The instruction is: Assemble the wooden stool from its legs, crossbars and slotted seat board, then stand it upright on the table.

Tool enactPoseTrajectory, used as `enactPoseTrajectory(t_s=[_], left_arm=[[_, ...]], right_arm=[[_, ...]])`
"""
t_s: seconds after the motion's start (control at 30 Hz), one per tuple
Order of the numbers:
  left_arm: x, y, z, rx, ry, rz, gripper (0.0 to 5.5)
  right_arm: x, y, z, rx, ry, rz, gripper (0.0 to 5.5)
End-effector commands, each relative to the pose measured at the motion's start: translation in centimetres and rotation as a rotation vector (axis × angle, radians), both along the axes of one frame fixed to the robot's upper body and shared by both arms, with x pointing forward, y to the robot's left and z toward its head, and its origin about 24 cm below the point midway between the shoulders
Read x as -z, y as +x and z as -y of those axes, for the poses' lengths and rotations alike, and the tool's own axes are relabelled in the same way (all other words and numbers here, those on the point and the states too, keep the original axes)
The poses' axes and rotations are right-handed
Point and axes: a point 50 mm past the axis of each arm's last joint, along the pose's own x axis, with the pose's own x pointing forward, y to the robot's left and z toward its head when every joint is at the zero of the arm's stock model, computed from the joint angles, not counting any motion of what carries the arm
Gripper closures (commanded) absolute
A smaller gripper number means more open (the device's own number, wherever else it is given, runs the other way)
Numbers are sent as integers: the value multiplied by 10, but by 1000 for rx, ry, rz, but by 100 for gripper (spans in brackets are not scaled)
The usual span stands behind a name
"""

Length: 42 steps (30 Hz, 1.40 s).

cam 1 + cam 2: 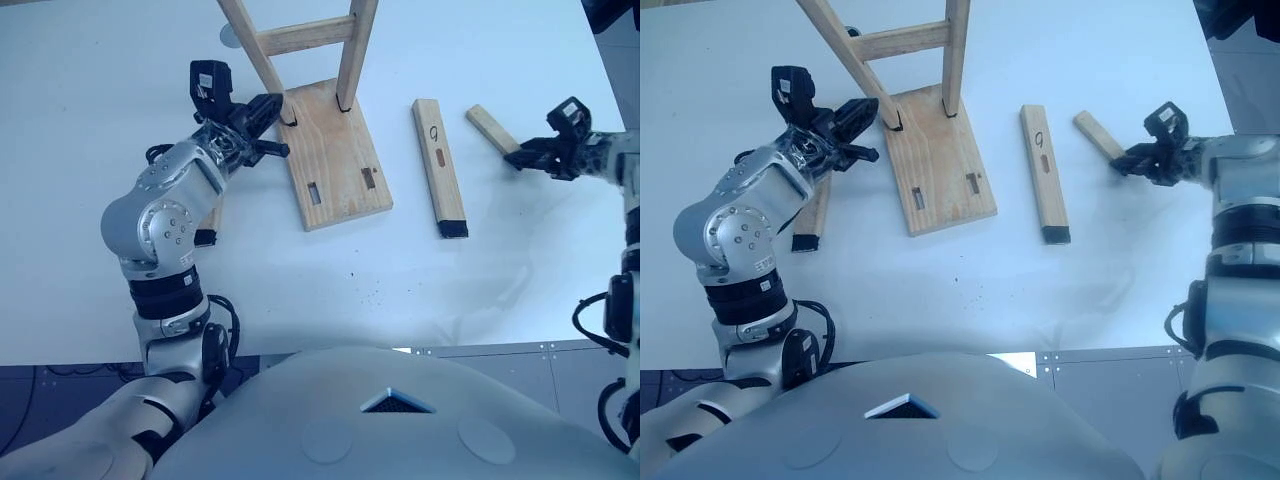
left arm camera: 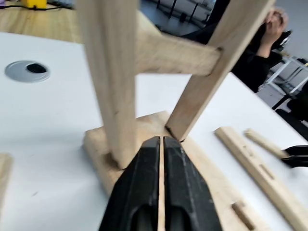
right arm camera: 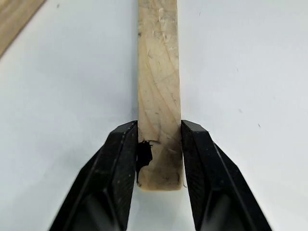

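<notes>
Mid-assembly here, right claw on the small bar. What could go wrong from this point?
1. The right claw pinches the short crossbar only at its very end; lifted, it may pivot or slip out.
2. The shut left claw hovers well above the seat board, beside the standing leg frame; a nudge could lever the legs out of their slots.

Seat board [image 1: 335,160] and crossbar [image 3: 159,72] are bare, scuffed wood; table [image 1: 100,100] smooth, matt.
</notes>
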Motion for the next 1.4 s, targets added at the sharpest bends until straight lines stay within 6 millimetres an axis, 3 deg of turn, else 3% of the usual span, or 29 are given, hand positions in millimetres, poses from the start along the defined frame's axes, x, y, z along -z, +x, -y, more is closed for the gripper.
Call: enactPoseTrajectory(t_s=[0.03,0.13,0.2,0.33,0.43,0.87,1.13,1.4], left_arm=[[-26,1,15,67,-164,84,463],[-55,7,32,130,-279,183,422],[-71,11,38,142,-315,239,395],[-92,16,45,177,-385,298,332],[-98,15,48,196,-396,313,329],[-107,8,45,256,-371,353,328],[-98,20,38,186,-356,319,328],[-97,24,39,159,-432,296,449]], right_arm=[[-68,32,-48,-51,252,446,420],[-122,20,-103,-225,347,748,420],[-138,10,-125,-295,368,840,420],[-146,-10,-160,-428,395,895,420],[-141,-15,-174,-478,413,867,420],[-132,-5,-173,-447,389,830,420],[-133,-11,-178,-517,407,827,420],[-131,-10,-180,-520,390,828,420]])
